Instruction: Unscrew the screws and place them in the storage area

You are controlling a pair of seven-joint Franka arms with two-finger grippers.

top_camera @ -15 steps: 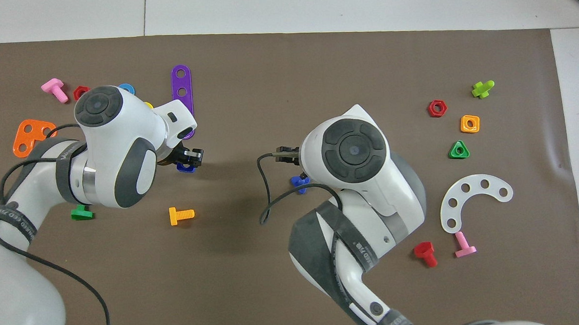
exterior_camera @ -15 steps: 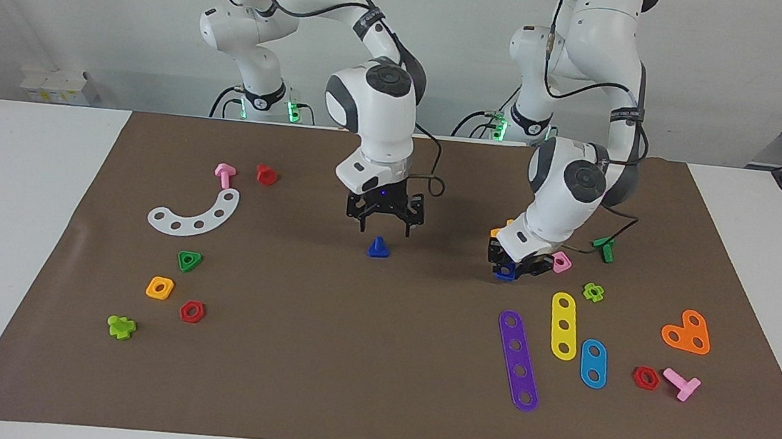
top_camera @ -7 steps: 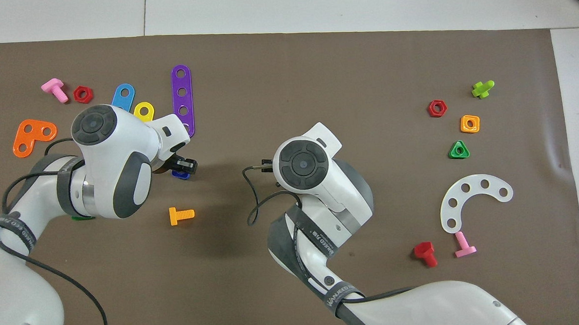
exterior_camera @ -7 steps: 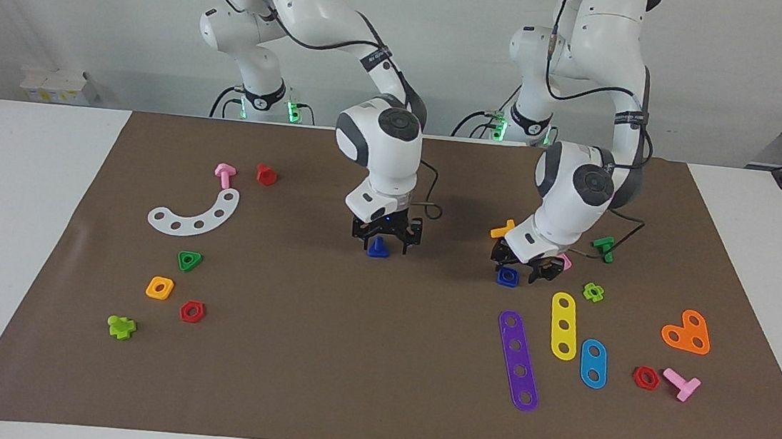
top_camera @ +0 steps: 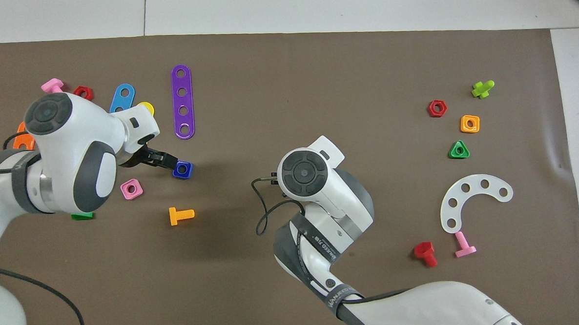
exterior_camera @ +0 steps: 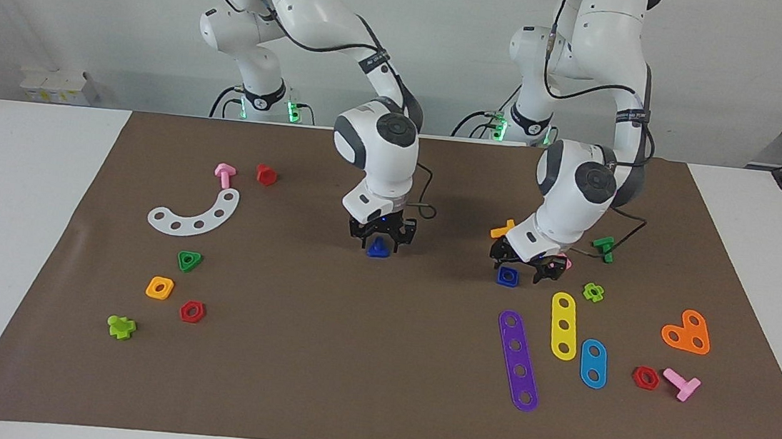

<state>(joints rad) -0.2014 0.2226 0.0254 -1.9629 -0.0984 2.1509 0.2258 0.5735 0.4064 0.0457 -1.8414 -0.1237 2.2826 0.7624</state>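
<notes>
A: Layout, big to small?

B: Brown mat (exterior_camera: 377, 361) covers most of the table. Right arm comes down at mid-mat; right gripper (exterior_camera: 380, 238) is at mat level, fingers spread on either side of the blue bolt (exterior_camera: 378, 248), not visibly pinching it. Overhead view is no help, the wrist hides the bolt.

A: Left arm?

B: Left gripper (exterior_camera: 528, 267) sits low toward the left arm's end of the mat, fingers apart, holding nothing. Blue square nut (exterior_camera: 508, 277) lies on the mat just beside its tips, free of them. Pink nut (top_camera: 131, 189) and orange bolt (top_camera: 180, 215) are close by, purple strip (exterior_camera: 518, 361) farther from the robots.

A: So nut and bolt are already apart?

B: They look so. They lie well apart, so my read is the unscrewing is done and what's left is carrying the bolt to storage. No marked storage area that I can see.

A: How will the bolt handle?

B: Judging by looks: light, rigid plastic, not fragile, a bit slick. It stands head-down with the stem pointing up. I'd pinch the stem low, near the head, or the flat sides of the triangular head. A corner grip could let it twist out.

A: Any labels?

B: Dark bands on both forearms carry lettering, too small to read. Nothing on the parts.
</notes>
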